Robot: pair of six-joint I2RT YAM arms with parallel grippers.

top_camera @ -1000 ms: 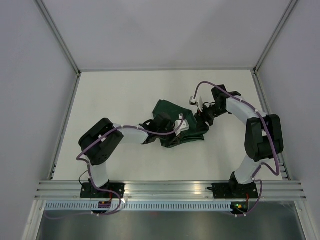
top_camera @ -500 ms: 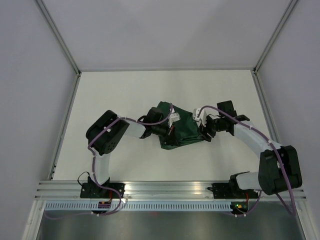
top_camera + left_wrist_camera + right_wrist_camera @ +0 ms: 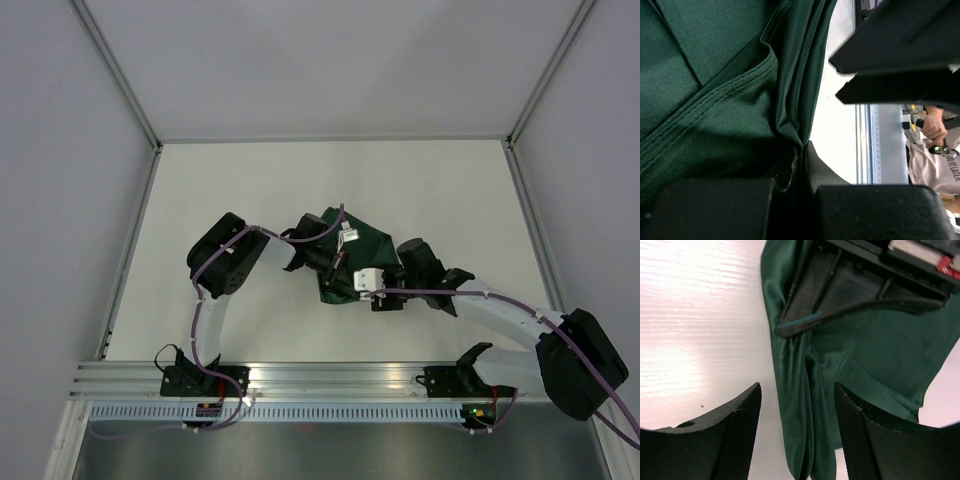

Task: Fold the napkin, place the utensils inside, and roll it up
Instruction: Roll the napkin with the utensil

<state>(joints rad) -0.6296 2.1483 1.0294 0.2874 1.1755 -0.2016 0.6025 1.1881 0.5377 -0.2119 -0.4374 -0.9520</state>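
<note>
One dark green napkin (image 3: pixel 374 246) lying bunched in folds, left tool (image 3: pixel 801 150) clamping its hem, right tool (image 3: pixel 797 392) gaping astride an edge, white tabletop (image 3: pixel 250 185), grey walls (image 3: pixel 60 150) enclosing.

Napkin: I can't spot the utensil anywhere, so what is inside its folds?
Only layered green cloth shows: the napkin lies bunched, the left hand shut on one fold. No utensil is visible; anything between the layers is covered.

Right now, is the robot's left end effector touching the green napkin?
Touching. The left wrist view shows the left end effector shut on a fold of the napkin, with the cloth pinched between its closed jaws.
</note>
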